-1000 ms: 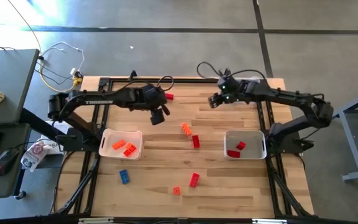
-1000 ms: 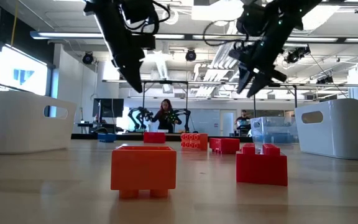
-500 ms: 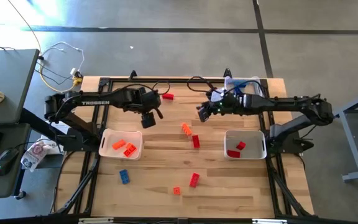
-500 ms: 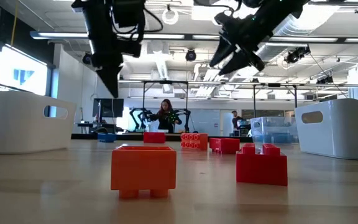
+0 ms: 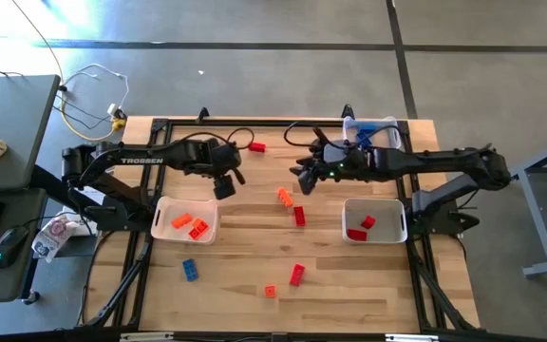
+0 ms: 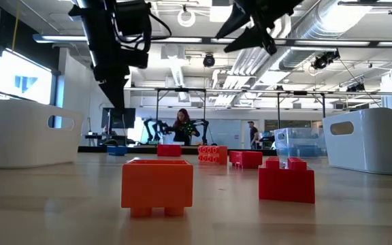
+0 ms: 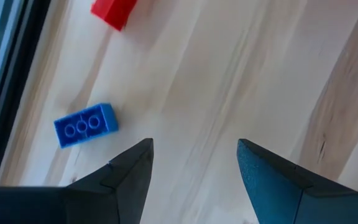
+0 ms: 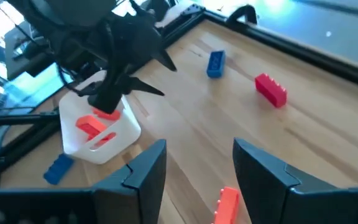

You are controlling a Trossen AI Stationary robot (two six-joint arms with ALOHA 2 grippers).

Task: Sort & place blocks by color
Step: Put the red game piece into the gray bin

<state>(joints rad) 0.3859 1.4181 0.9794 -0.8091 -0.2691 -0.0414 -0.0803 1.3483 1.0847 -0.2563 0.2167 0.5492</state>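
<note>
Loose blocks lie flat on the wooden table: an orange block (image 5: 284,196) and a red block (image 5: 299,216) mid-table, a red block (image 5: 257,147) near the far edge, and a red block (image 5: 297,275), an orange block (image 5: 270,291) and a blue block (image 5: 189,270) nearer. Another blue block (image 7: 84,124) shows in the left wrist view. My left gripper (image 5: 224,186) hangs open above the table, just beyond the left tray. My right gripper (image 5: 301,177) is open in the air, just beyond and right of the mid-table orange block (image 8: 227,204).
A white tray (image 5: 163,206) on the left holds orange blocks. A white tray (image 5: 402,220) on the right holds red blocks. A clear bin (image 5: 380,127) stands at the far right corner. Black frame rails run along the table's edges. The mid-table orange and red blocks lie between the trays.
My right gripper has swung toward the table's left and near side, from the far right part toward the mid-table orange block. My left gripper has drawn back toward the table's left, ending just beyond the left tray. No block has moved.
</note>
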